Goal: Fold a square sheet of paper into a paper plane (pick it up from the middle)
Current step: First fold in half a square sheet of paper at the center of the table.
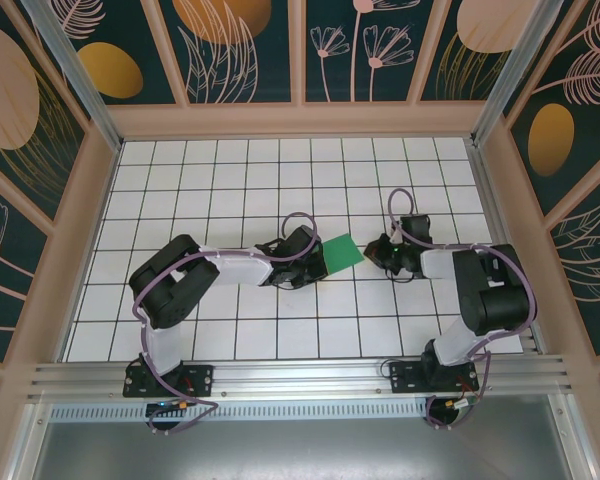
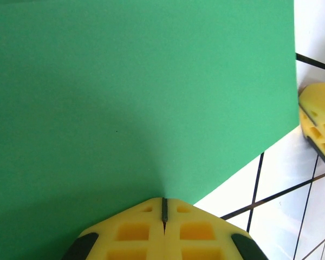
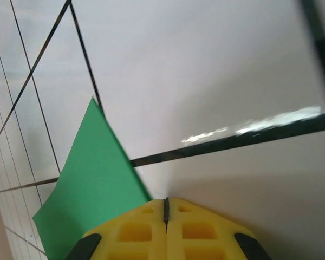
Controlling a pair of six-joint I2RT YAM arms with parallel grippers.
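Two robot arms meet over a white gridded tabletop (image 1: 230, 170) walled by leaf-patterned panels (image 1: 245, 50). We see the left arm (image 1: 180, 285) and right arm (image 1: 485, 290) reaching inward to the square sheet of paper (image 1: 343, 250). It sits between them near the middle, apparently raised at a tilt. The left fingers (image 2: 151, 222) are clenched on its near edge. The right fingers (image 3: 179, 222) are pressed together beside one corner, though we cannot tell whether they catch any paper. We judge the folding has barely begun, since the sheet looks flat and uncreased. Doing it well means a firm pinch and edges matched squarely before pressing. The wrists crowd each other, and purple cables (image 1: 288, 216) loop close by.
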